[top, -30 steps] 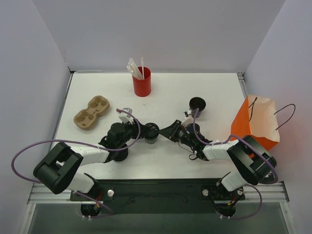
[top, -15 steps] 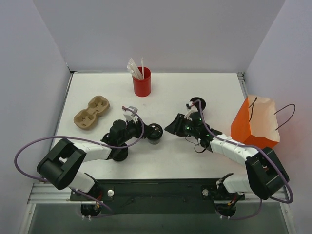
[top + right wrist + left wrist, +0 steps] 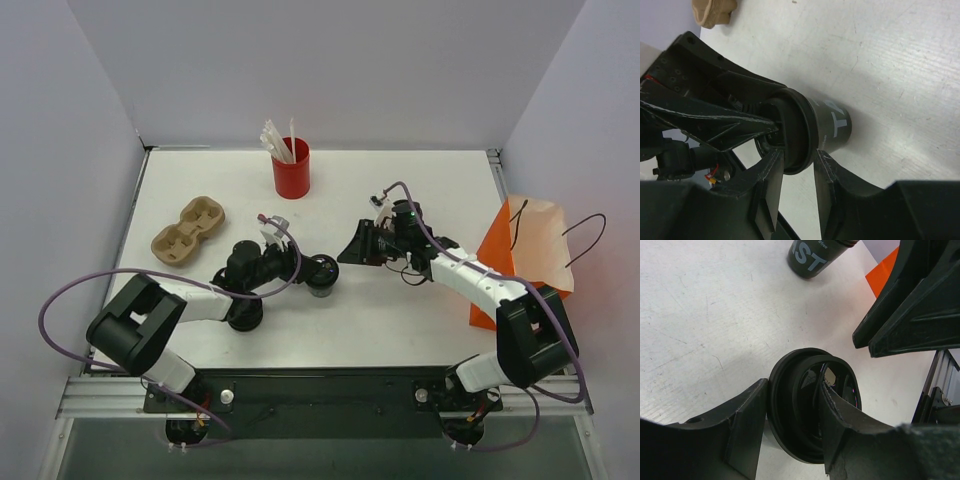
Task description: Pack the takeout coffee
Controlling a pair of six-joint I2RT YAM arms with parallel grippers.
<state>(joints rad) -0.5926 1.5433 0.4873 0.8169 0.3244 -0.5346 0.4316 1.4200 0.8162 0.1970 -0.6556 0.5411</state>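
Near the middle of the worktop [image 3: 440,180], my left claw [image 3: 792,395] pinches a coffee cup [image 3: 322,270] by the rim of its black lid. The cup is upright, but I cannot tell whether its base rests on the surface or hangs just above it. My right claw [image 3: 799,157] is slightly open, fingers pointing left at the cup from just beside it, and seems not to touch it. A second cup [image 3: 812,255] stands farther off, and the orange bag [image 3: 520,255] sits at the right edge.

I take this for a hand-over, since the bag is on my right arm's side. To do it well, I should bring the right fingers level around the cup's body, below the lid and clear of my left fingers. I would close them firmly but not hard enough to buckle the paper wall. My left claw should let go only once that hold is sure. Tilting the cup or tugging at the lid could pop it off.
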